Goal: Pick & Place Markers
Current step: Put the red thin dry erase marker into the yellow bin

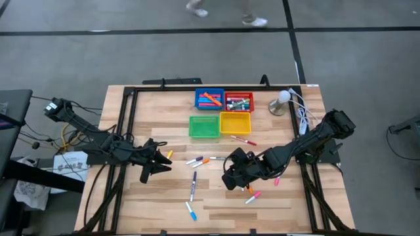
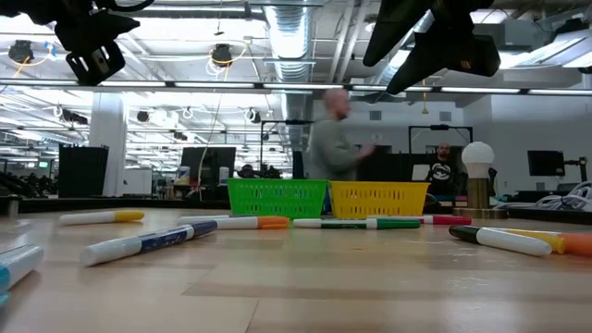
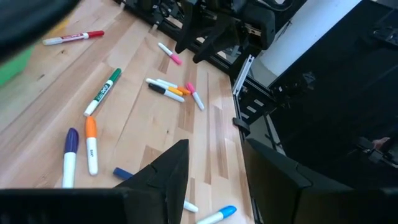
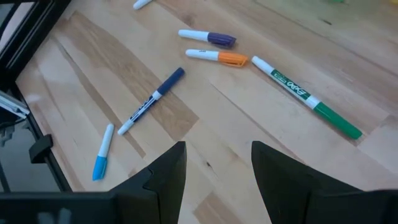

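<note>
1. On the left side of the table point(image 1: 131, 203), at about 9 o'clock in the high view, the left gripper point(image 1: 159, 164) hangs above the wood with its jaws apart and nothing between them. A yellow-capped marker point(image 1: 168, 155) lies just beside its fingers.
2. Near the middle, at about 6 o'clock from the trays, loose markers lie flat: a purple-capped marker point(image 4: 208, 38), an orange-capped marker point(image 4: 217, 57), a green marker point(image 4: 306, 97), a dark blue marker point(image 1: 193, 185) and a light blue marker point(image 1: 190, 211).
3. Toward 12 o'clock stand four trays. The blue tray point(image 1: 209, 99) and the red tray point(image 1: 238, 102) already hold several markers. The green tray point(image 1: 204, 127) and the yellow tray point(image 1: 235, 122) look empty, as far as can be seen.
4. At about 3 o'clock the right gripper point(image 1: 231, 172) hovers well above the table, jaws apart and empty. A red marker point(image 1: 243, 139) and some pink markers point(image 1: 252, 196) lie near it.
5. So the task seems only partly done: some markers are sorted, more than ten remain on the table.
6. The markers are thin, mostly white-bodied pens with coloured caps.
</note>
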